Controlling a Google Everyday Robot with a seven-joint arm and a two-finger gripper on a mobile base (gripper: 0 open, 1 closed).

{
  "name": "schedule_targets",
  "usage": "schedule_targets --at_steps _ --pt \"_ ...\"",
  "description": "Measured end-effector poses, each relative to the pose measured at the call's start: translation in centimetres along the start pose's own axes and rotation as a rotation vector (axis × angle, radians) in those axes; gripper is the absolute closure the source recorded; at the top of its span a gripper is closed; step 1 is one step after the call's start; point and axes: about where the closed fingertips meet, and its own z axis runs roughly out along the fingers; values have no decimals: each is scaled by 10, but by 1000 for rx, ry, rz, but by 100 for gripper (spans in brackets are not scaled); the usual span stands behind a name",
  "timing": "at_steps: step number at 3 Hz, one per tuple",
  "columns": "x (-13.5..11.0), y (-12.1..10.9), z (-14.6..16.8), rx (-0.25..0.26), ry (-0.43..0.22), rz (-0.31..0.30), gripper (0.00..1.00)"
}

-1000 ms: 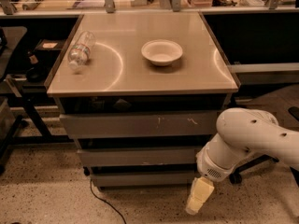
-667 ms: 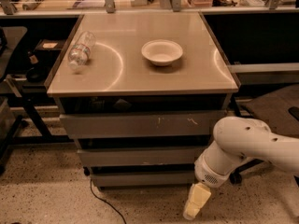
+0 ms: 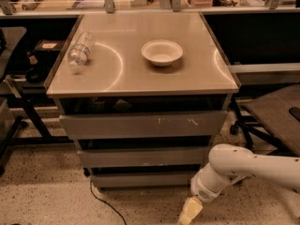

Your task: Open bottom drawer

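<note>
The bottom drawer is the lowest of three grey fronts of the cabinet, a plain flat strip just above the floor; its front sits about level with the fronts above it. My gripper hangs from the white arm at the lower right. It is close to the floor, in front of the drawer's right end and a little below it. Its pale tip shows at the frame's bottom edge.
The middle drawer front and the larger scratched top front lie above. A clear bottle lies on its side and a white bowl stands on the cabinet top. A black cable trails on the floor. A chair stands at the right.
My arm and gripper have shifted a little to the left and lower, closer to the right end of the bottom drawer. The drawers have not moved.
</note>
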Motion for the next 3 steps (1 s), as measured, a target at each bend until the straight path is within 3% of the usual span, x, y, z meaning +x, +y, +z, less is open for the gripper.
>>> schedule_targets --at_steps 1,2,3 --pt "0 0 0 0 0 0 0" --pt "5 -9 22 -11 9 16 0" --pt "13 -39 57 2 -32 27 0"
